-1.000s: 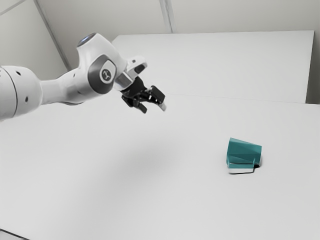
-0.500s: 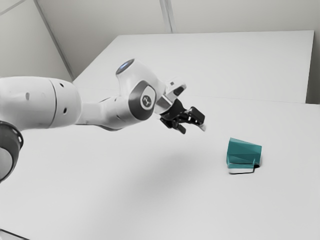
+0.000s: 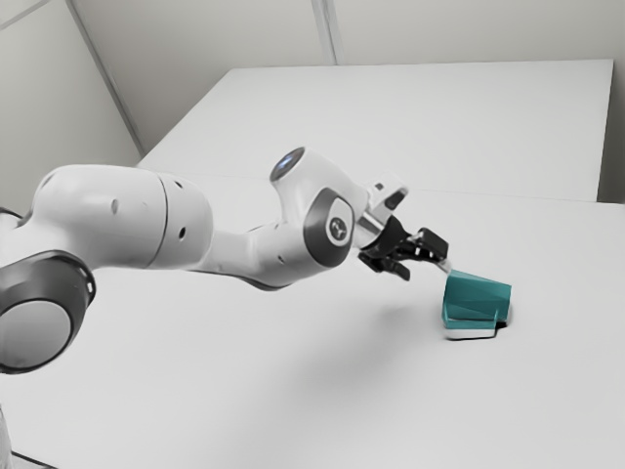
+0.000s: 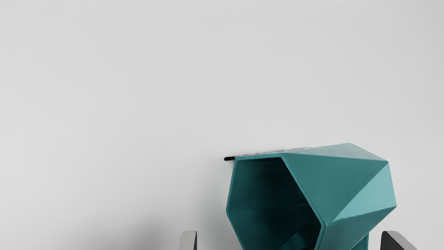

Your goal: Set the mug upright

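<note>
Teal and faceted, the mug [image 3: 476, 297] lies on its side on the white bench [image 3: 244, 391]. Near its open mouth [image 4: 267, 201], my gripper [image 3: 427, 271] hangs with fingers [image 4: 188, 241] wide apart.

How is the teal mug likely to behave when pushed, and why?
The mug would probably slide or rock, not roll smoothly, given its flat facets. Its crisp edges suggest stiffness. Being hollow, it may feel light for its size.

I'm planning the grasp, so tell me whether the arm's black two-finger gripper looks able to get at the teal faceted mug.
Probably yes: the gripper is open near the mug, which lies on its side, and nothing visible stands between them.
</note>
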